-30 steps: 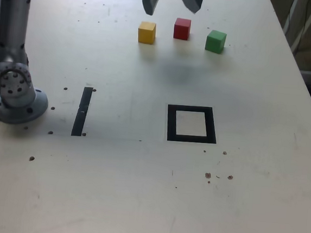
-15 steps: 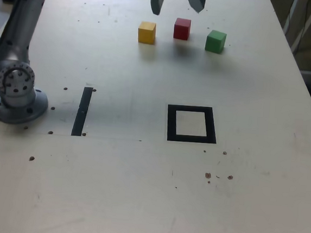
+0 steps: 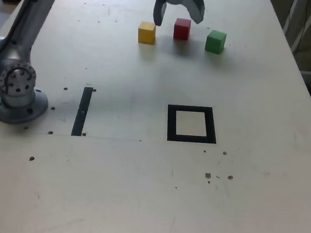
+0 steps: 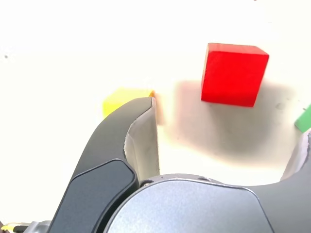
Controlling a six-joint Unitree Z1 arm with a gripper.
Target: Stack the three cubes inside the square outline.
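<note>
Because nothing yet sits inside it, we begin at the flat square outline of thick black tape (image 3: pixel 192 124) with its pale centre, which lies nearest the exterior camera on the worn white tabletop (image 3: pixel 138 191), well apart from the cubes. Beyond it, toward the far edge, the three small matte cubes stand in a loose row, none touching another: the plain yellow cube (image 3: pixel 146 32) at the exterior view's left, the plain red cube (image 3: pixel 181 29) in the middle, the plain green cube (image 3: pixel 215 41) at the right. Over the red one we see our dark two-fingered gripper (image 3: pixel 178 17), jaws spread wide and holding nothing; in the wrist view the red cube (image 4: pixel 234 74) lies in the gap between the fingers, with the yellow cube (image 4: pixel 121 99) partly hidden behind one finger. We judge these blocks to be light, rigid and unbreakable, with dull faces that should not slip much under the pads. We would take the red cube on two opposite upright faces, about mid-height, squarely, so it neither twists nor nudges its neighbours just beside it, and so it can be set down flat as a base for stacking.
</note>
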